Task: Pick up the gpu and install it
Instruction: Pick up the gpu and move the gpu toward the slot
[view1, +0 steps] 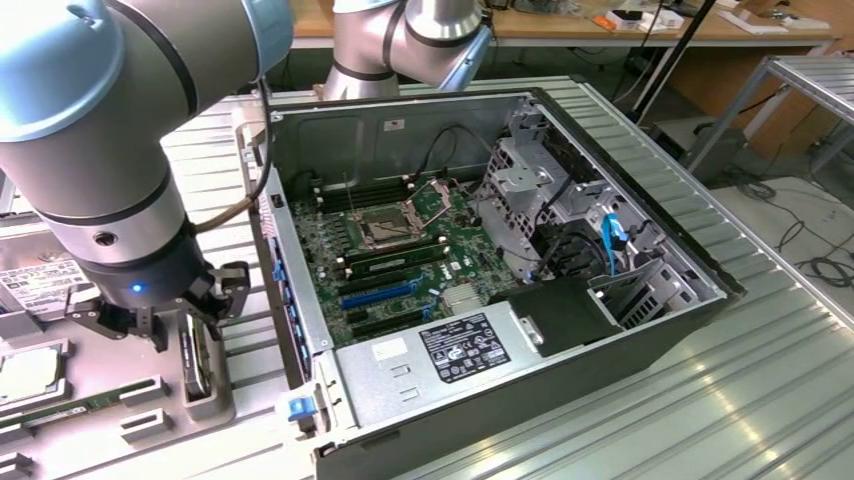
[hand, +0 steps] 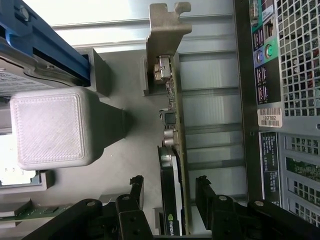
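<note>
The gpu (hand: 176, 115) stands on its edge in a grey holder on the tray, its silver end bracket (hand: 165, 35) pointing away from the wrist. My gripper (hand: 170, 192) is open, with one black finger (hand: 136, 192) on each side of the card's black cooler face and a small gap on both sides. In the exterior view the gripper (view1: 187, 325) hangs low over the gpu (view1: 198, 362), at that view's lower left, beside the open computer case (view1: 534, 110).
The case lies on its side with the motherboard and its blue slots (view1: 380, 292) exposed, and the power supply (view1: 441, 350) in front. The grey tray (view1: 100, 360) also holds a memory stick (view1: 80, 408) and a hard drive (view1: 27, 285). A grey printed block (hand: 47, 125) stands close beside the gpu.
</note>
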